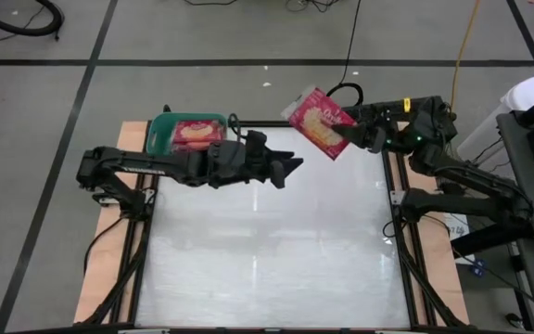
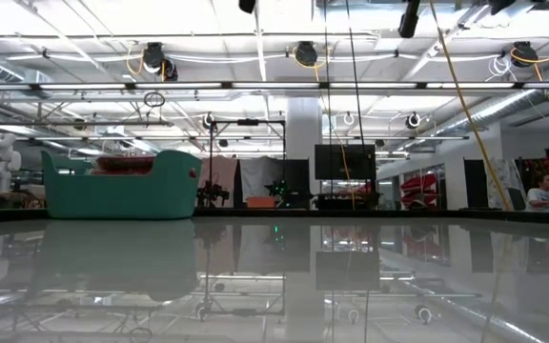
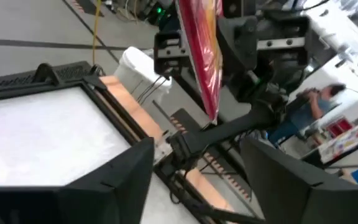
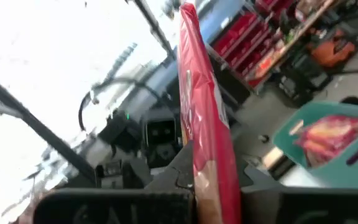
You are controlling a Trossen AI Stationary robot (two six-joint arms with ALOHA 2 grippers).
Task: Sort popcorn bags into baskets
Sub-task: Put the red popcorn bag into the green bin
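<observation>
While a bag (image 1: 320, 122) is held aloft in the right jaws (image 1: 352, 137) past the table's far edge, well apart from the basket (image 1: 160, 130), a drop outside is risked; left jaws (image 1: 290, 169) are spread, empty.

I worked in a large open robotics lab or workshop hall, not a home. Above my table (image 2: 284, 276) ran an exposed white ceiling with pipes, beams and bright strip lights (image 2: 255, 43), and round black fixtures (image 2: 305, 52) hung from the rails. The floor around me was bare grey concrete (image 1: 44, 121) marked off with dark tape lines (image 1: 82, 93), and loose cables (image 1: 350, 37) trailed across it. Farther back stood a dark monitor (image 2: 343, 162), black metal frames (image 2: 246, 157) and shelving with red boxes (image 4: 241, 31). A person (image 2: 541, 193) sat at a desk at the far side of the hall.
</observation>
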